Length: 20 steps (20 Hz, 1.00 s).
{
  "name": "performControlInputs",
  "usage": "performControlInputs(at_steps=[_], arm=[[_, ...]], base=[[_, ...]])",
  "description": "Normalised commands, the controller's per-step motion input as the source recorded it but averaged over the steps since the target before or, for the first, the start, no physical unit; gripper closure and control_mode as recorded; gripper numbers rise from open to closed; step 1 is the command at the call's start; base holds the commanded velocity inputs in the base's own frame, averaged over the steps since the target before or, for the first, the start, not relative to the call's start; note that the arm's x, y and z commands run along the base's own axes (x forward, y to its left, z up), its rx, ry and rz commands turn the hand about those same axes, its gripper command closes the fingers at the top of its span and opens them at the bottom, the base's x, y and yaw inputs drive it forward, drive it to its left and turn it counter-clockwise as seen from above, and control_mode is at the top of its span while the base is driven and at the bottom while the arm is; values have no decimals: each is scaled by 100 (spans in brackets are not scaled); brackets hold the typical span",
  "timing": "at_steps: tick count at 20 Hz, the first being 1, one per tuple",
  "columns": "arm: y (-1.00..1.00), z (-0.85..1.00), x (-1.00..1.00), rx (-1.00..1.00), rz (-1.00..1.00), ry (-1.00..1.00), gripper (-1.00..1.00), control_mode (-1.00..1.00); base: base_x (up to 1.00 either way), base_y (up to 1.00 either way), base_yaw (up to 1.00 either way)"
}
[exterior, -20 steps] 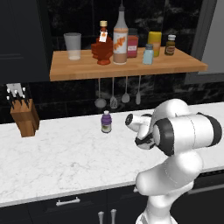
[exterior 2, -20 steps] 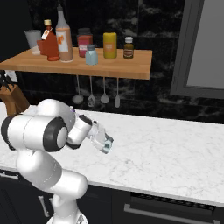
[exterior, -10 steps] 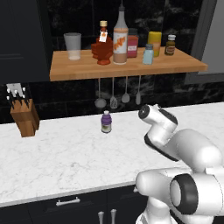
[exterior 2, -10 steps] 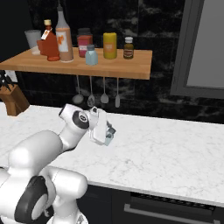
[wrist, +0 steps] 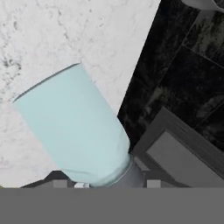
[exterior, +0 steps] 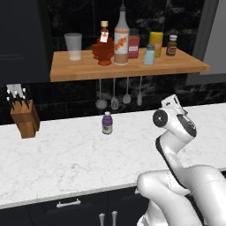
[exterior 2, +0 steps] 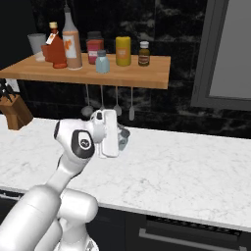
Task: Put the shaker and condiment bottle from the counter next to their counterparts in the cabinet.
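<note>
The gripper [exterior 2: 122, 139] is now clamping the shaker [wrist: 76, 131], jaws still closed on it as before, and the arm is lifting it clear of the counter [exterior: 66, 163] toward the wall. The red bottle [exterior: 103, 46] is already sitting in the cabinet [exterior: 88, 70] beside the orange one [exterior: 122, 37], so I'd guess only this shaker is left, heading next to its twin [exterior: 149, 55].

A black marbled wall [exterior: 176, 17] rises behind, with dark drawers [exterior: 66, 209] bearing silver handles below.
</note>
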Motion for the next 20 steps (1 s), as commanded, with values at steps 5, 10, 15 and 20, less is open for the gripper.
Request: performControlInputs(at_steps=[5,10,15,20], arm=[[0,100,-17,0,0,-14,100,-100],[4,91,-3,-2,0,-4,100,-100],[17,75,0,-6,3,1,100,-100],[14,76,1,-9,17,1,100,-100]], base=[[0,0,0],[0,0,0],[0,0,0],[0,0,0]])
